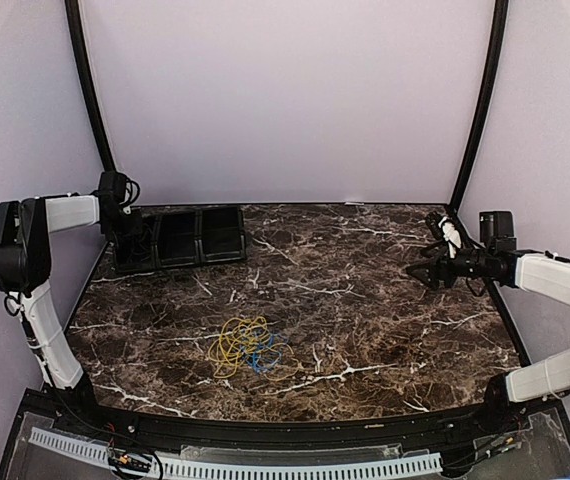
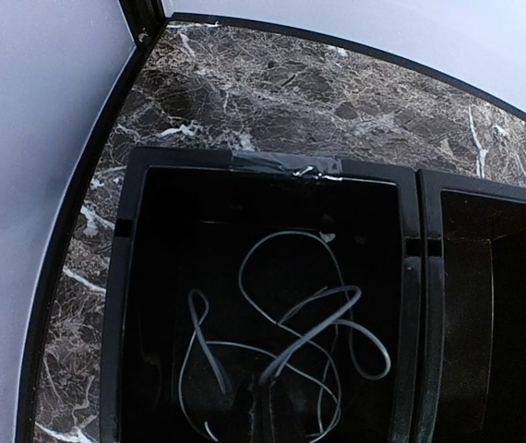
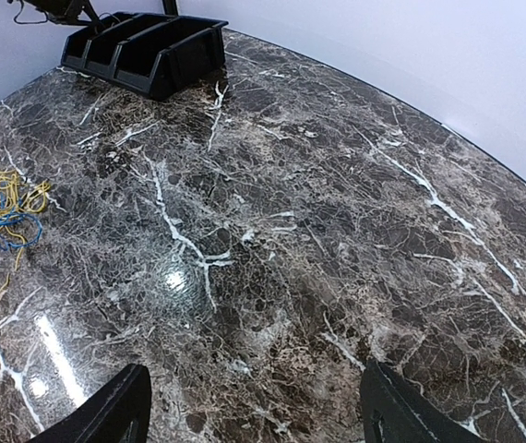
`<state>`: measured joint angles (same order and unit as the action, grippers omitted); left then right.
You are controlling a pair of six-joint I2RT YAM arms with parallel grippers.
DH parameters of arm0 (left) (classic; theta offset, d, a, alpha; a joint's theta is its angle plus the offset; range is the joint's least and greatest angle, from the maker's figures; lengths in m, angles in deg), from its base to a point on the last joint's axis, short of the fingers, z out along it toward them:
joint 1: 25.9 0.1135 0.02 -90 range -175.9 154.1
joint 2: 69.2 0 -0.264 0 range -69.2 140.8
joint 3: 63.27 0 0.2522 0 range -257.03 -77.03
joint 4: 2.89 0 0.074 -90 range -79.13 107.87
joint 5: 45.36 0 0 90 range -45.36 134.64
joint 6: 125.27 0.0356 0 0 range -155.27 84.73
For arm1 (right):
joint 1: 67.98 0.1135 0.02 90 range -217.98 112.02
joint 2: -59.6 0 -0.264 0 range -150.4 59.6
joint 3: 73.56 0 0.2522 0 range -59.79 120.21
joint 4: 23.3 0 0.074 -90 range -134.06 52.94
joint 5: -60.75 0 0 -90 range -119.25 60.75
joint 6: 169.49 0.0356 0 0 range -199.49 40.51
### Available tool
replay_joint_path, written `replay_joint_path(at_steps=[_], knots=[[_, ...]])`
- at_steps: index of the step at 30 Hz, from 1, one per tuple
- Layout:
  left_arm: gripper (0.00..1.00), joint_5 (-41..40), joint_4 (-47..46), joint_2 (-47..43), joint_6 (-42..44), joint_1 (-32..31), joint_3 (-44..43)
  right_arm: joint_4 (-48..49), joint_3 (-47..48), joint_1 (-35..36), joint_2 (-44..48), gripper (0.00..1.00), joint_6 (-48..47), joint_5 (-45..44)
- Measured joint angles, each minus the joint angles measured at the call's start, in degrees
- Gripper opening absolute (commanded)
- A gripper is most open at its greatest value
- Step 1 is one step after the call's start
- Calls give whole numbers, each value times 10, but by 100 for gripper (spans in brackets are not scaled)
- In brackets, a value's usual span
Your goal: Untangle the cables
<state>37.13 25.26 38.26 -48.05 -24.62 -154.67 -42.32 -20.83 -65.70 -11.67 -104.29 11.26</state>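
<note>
Yellow cable [image 1: 235,338] and blue cable [image 1: 264,358] lie heaped in one small tangle on the marble-patterned table [image 1: 365,300], toward the near edge and a little left of centre. The blue loops sit mostly on the right of the heap, threaded through the yellow ones. Neither arm is near them. The left gripper [image 1: 125,228] hangs over the leftmost compartment of the black tray [image 1: 221,258] at the far left corner; its fingertips show at the bottom edge of its own wrist view, and they are pressed together, with a grey cord pinched between them. The cord's loops hang in the compartment below it. The right gripper [image 3: 254,411] hovers well out to the right with its fingers spread wide and nothing between them, looking across the table toward the tangle. Both cables look thin, light and limp, so they should give almost no resistance and will likely drag along together if only one is pulled; the smooth table offers little to hold them back. A sensible hold would be an outer loop of each colour where it stands clear of the other: yellow at the left or far rim, blue at the right, one gripper to each, then drawing apart slowly so that any snag shows before it tightens.
</note>
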Motion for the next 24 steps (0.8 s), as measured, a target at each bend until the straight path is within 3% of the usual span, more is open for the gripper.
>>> replay_joint_path(at_steps=[3, 7, 12, 19, 24], knots=[[1, 0, 9, 1, -1, 0, -9, -2, 0, 0, 0, 79, 0, 1], [12, -3, 33, 1, 0, 0, -26, -5, 0, 0, 0, 79, 0, 2], [40, -7, 62, -19, 4, 0, -31, -6, 0, 0, 0, 79, 0, 2], [52, -9, 95, -114, -4, 0, -31, -7, 0, 0, 0, 79, 0, 2], [52, 3, 98, -191, -11, -4, -30, -8, 0, 0, 0, 79, -2, 2]])
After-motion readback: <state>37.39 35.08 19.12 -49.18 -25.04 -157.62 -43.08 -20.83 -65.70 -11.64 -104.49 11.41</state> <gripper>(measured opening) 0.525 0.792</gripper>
